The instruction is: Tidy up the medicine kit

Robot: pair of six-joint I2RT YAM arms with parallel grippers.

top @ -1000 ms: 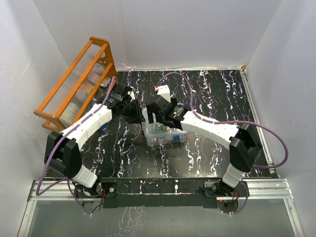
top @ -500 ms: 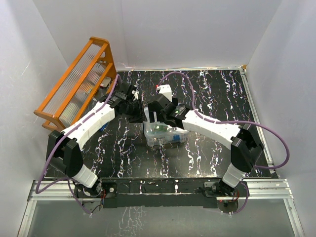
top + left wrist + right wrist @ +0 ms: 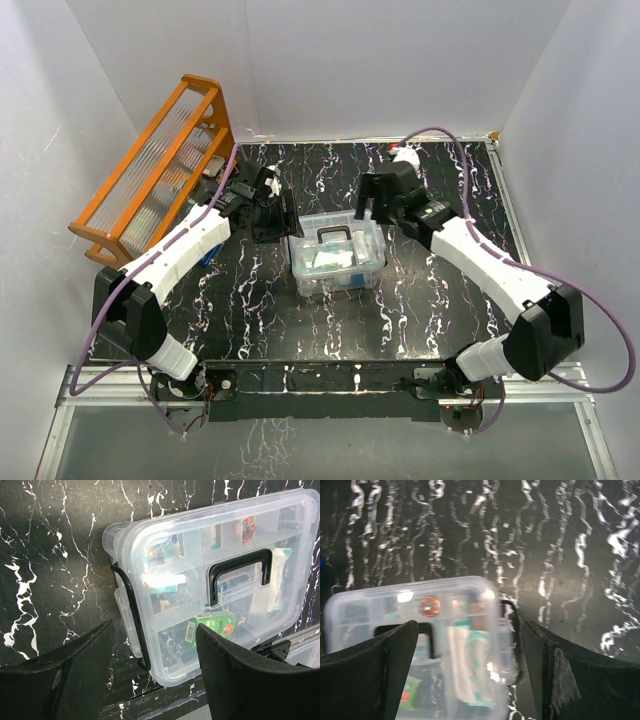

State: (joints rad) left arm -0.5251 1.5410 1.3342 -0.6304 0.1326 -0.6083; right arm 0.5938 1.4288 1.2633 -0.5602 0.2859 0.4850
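The medicine kit [image 3: 337, 253], a clear plastic box with its lid on and a dark handle [image 3: 335, 233], sits mid-table. Bottles and packets show through the lid, with a green packet [image 3: 214, 626] in the left wrist view. The kit also shows in the left wrist view [image 3: 200, 555] and in the right wrist view [image 3: 420, 630]. My left gripper [image 3: 272, 215] is open and empty just left of the kit, by its dark side latch [image 3: 131, 611]. My right gripper [image 3: 370, 205] is open and empty above the kit's far right corner.
An orange wooden rack with ribbed clear panels [image 3: 160, 165] stands at the back left. A small blue object [image 3: 208, 256] lies under the left arm. The black marbled table [image 3: 450, 300] has white walls around it.
The right arm has lifted off the kit and swung back to the right. The lid now lies flat on the box with its handle showing. The left gripper has barely moved.
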